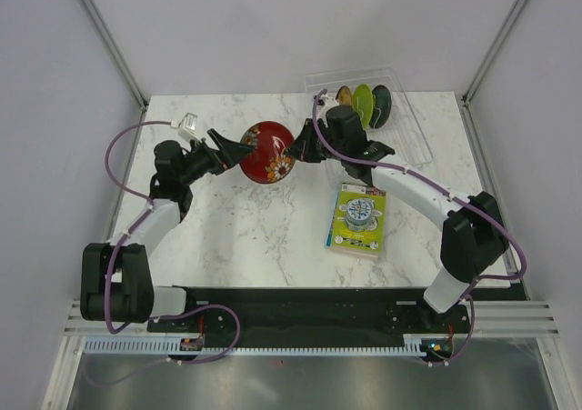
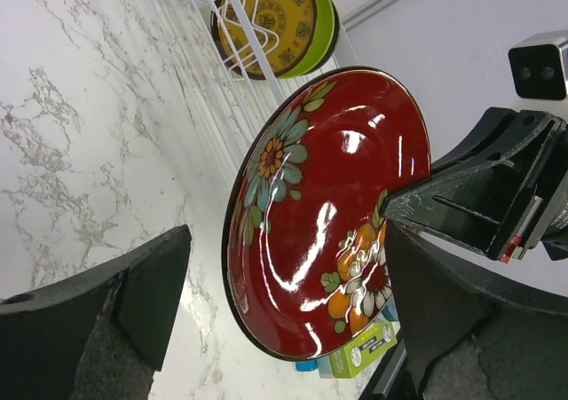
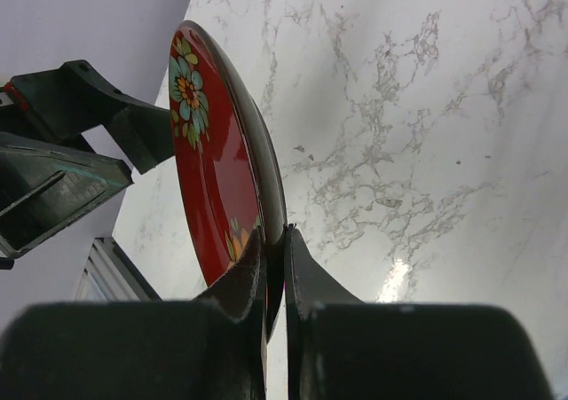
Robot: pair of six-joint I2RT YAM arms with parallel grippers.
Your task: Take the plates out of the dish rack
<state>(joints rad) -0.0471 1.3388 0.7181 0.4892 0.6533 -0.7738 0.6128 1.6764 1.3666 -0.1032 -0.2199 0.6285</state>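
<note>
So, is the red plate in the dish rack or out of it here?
Out. The red plate is left of the dish rack, roughly flat, rim pinched in the right claw; the open left claw flanks it.

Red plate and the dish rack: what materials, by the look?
Red plate: a glossy glazed or lacquered finish, with sharp white highlights across the painted flowers. It could be ceramic or hard plastic; the look leaves that open. Dish rack: probably clear plastic, since the marble-look table shows through its walls.
</note>
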